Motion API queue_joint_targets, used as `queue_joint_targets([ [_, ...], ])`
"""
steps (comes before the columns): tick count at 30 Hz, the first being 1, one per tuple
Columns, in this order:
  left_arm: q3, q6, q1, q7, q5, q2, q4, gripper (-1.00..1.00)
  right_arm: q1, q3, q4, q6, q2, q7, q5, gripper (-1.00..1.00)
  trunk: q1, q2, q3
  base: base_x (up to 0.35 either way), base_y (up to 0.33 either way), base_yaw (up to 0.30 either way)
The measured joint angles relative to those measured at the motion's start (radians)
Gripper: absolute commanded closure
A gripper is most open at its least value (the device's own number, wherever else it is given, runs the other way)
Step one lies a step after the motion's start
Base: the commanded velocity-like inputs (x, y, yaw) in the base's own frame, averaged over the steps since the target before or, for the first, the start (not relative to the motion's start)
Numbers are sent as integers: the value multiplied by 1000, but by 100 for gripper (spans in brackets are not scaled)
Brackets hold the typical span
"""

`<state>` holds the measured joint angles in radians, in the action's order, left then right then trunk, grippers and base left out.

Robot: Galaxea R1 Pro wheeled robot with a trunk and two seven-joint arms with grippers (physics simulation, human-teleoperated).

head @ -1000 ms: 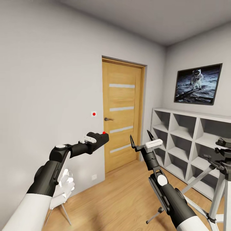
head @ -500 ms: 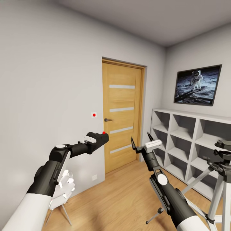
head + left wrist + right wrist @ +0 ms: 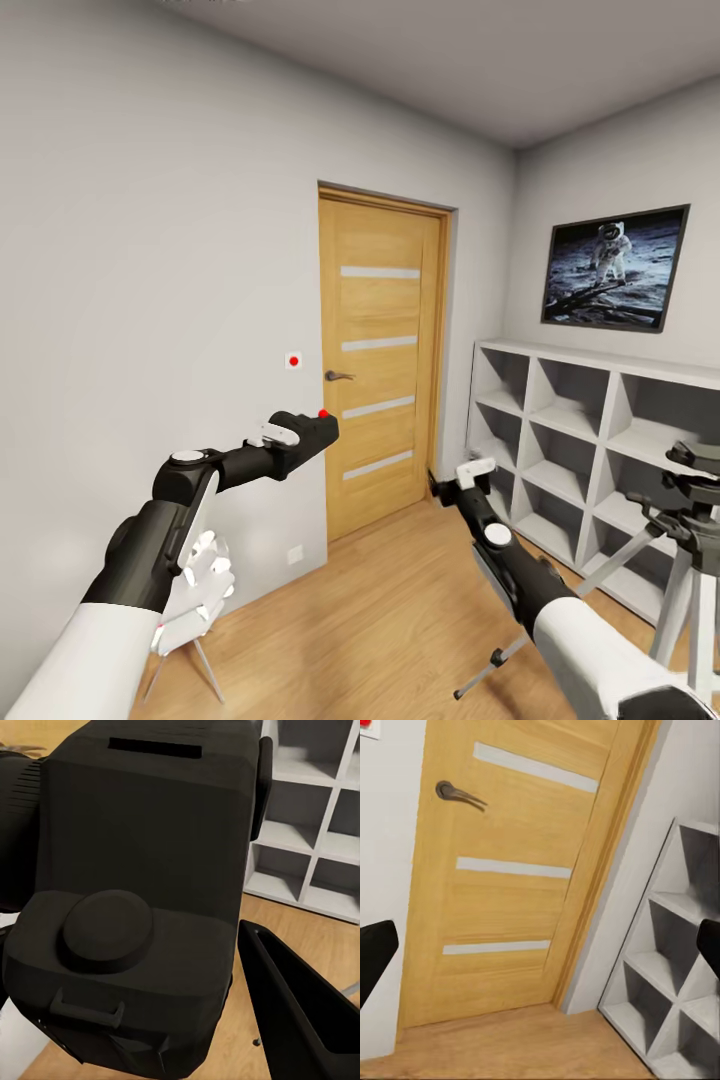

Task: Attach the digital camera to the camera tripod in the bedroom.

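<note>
Digital camera (image 3: 312,432) in left jaws.

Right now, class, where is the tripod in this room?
In the head view the tripod stands at the far right edge, on the wooden floor in front of the grey cube shelves, to the right of the right arm.

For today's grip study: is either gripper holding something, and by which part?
The left gripper holds the black camera by its body, fingers along its sides. The right gripper is open and holds nothing.
</note>
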<state>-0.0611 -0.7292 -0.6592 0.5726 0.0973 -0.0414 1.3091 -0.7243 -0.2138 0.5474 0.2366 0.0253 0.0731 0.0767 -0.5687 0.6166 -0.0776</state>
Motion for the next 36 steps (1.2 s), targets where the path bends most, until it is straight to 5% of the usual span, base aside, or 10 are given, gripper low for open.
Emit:
queue_joint_targets([
  [9, 0, 1, 0, 0, -1, 1, -3, 100, -17, 33, -482, 28, 1, 0, 1, -100, 35, -63, -28, 0, 0, 0],
  [12, 0, 1, 0, 0, 0, 1, -5, 100, -3, 33, -565, 70, 1, -2, 2, -100, 46, -84, -38, 0, 0, 0],
  [18, -1, 2, 0, 0, 0, 1, -11, 100, 87, 33, -611, 109, 3, -1, 2, -100, 69, -126, -56, 0, 0, 0],
  [22, -4, 3, 0, 0, 0, 2, -12, 100, 213, 33, -619, 116, 6, 0, 2, -100, 85, -154, -69, 0, 0, 0],
  [31, -4, 3, 0, 0, 3, -4, -35, 100, 291, 34, -620, 110, 3, 1, 2, -100, 119, -217, -97, 0, 0, 0],
  [36, -2, 11, 0, -13, 4, -6, -110, 100, 344, 35, -620, 108, -13, 1, 2, -100, 119, -218, -97, 0, 0, 0],
])
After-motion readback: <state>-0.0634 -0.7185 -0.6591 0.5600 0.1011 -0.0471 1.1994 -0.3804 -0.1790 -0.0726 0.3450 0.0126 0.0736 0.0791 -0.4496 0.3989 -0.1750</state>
